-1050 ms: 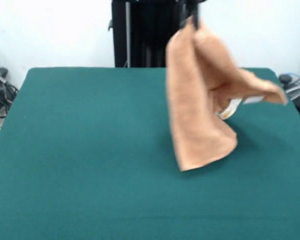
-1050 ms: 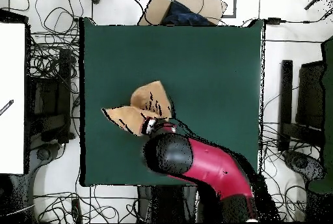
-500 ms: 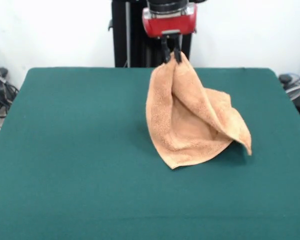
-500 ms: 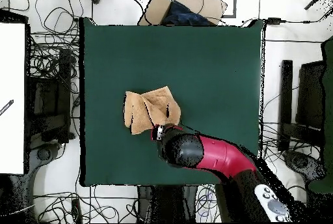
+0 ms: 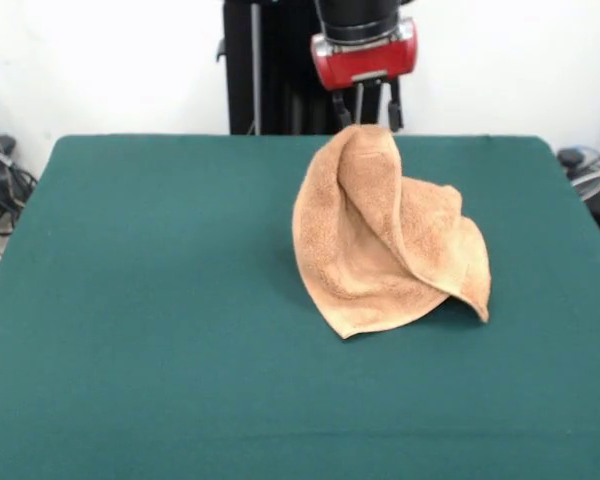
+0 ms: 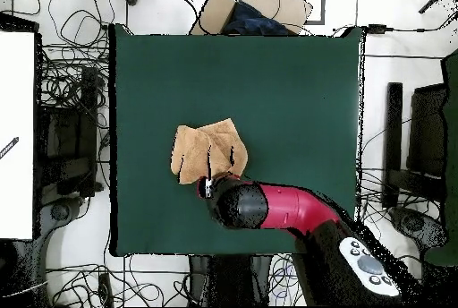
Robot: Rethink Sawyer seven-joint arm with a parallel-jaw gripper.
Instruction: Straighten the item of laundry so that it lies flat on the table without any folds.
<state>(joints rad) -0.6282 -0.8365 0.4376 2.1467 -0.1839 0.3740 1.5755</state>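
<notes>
One towel [image 5: 385, 240], peaked and folded on the table [image 5: 160, 300].
My gripper [image 5: 365, 110] hangs released above its peak (label hidden).

The towel [image 5: 385, 240] sits heaped on the table [image 5: 160, 300], right of centre. The gripper [image 5: 366, 108] hangs just above its far peak, fingers apart.

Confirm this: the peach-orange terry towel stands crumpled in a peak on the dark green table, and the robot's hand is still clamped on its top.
Not quite. The peach-orange terry towel does stand crumpled in a peak on the dark green table, but the hand is open and has let go, its fingers spread just above the towel's top. The front view shows this.
</notes>
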